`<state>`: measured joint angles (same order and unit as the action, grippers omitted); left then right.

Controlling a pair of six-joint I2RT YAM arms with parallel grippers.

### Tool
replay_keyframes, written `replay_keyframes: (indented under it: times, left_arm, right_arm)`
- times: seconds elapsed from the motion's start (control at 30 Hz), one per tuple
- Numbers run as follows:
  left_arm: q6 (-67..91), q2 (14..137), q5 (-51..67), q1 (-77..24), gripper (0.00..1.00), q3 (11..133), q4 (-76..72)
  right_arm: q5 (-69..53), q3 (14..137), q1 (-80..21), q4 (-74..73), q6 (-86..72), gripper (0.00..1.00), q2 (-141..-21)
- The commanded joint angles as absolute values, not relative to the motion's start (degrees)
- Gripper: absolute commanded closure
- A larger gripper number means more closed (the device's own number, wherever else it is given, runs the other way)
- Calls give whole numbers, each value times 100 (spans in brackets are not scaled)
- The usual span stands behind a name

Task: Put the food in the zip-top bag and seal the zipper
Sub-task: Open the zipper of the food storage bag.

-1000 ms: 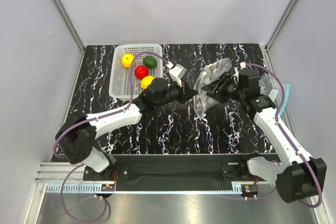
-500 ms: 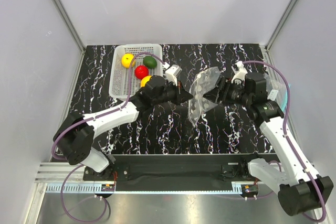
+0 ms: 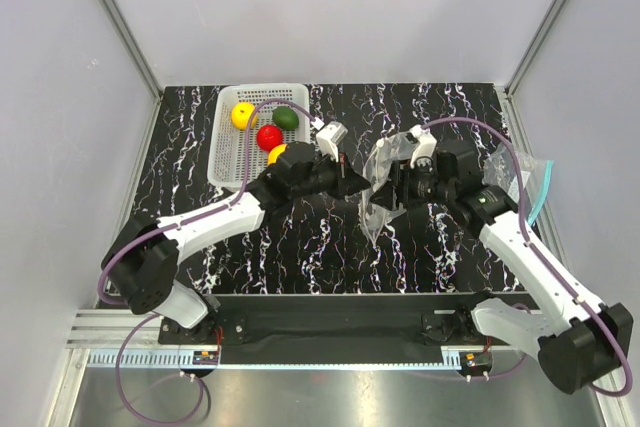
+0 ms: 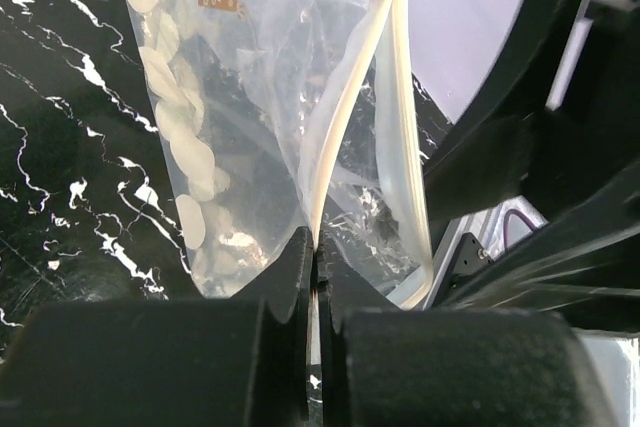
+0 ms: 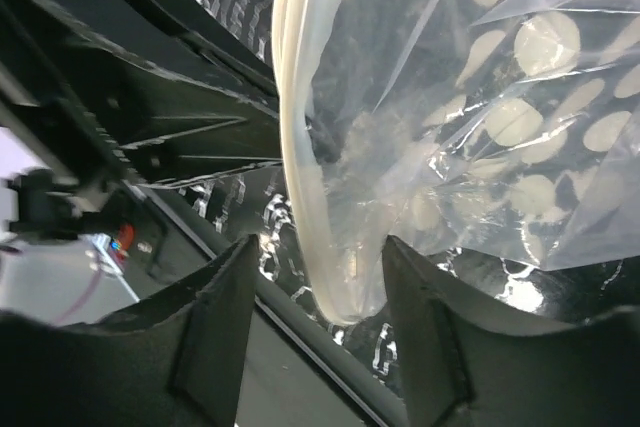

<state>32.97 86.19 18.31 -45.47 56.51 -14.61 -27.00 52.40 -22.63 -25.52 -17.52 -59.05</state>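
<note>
Centre of frame jammed: left gripper [image 3: 355, 184] & right gripper [image 3: 392, 190] nose to nose, zip-top bag [image 3: 378, 175] upright btwn them, no gap to pass. L jaws clamped on zipper [image 4: 345, 147]; R jaws spread, strip hanging in the gap. Upper left: basket [image 3: 228, 152] w/ food [image 3: 268, 137] fills that corner. Right edge: teal-strip bag [image 3: 537, 187] by R arm. Free desk [image 3: 330, 247]: band lower centre, far strip upper right.
</note>
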Motion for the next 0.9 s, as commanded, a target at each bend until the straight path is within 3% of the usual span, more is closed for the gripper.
replay_keyframes:
  times: [0.0,0.13,0.17,0.2,0.3,0.43,0.63,0.87]
  left_arm:
    - [3340,8508,1943,-4518,100,5941,-1582]
    - [3349,8490,1951,-4491,100,5933,-1556]
    - [3340,8499,1951,-4483,100,5941,-1547]
    - [3340,8499,1977,-4448,100,5941,-1529]
    - [3366,8560,2056,-4307,100,5924,-1459]
    - [3340,8657,2030,-4166,100,5941,-1266]
    - [3261,9166,2153,-4148,100,6380,-906]
    - [3313,9290,2267,-4140,99,6759,-730]
  right_arm:
    - [-2067,5651,-2540,-2671,-1371,44,-6143]
    - [-1303,5783,-2646,-2918,-1310,58,-6240]
    - [-1214,5775,-2646,-2961,-1318,65,-6214]
    - [-1082,5783,-2646,-3005,-1353,81,-6170]
    - [-354,5976,-2646,-3418,-1503,94,-6135]
    - [840,6582,-2680,-4182,-1608,95,-6328]
    - [1353,7215,-2812,-4763,-1573,92,-6714]
    - [2591,8243,-2874,-6078,-1792,99,-7504]
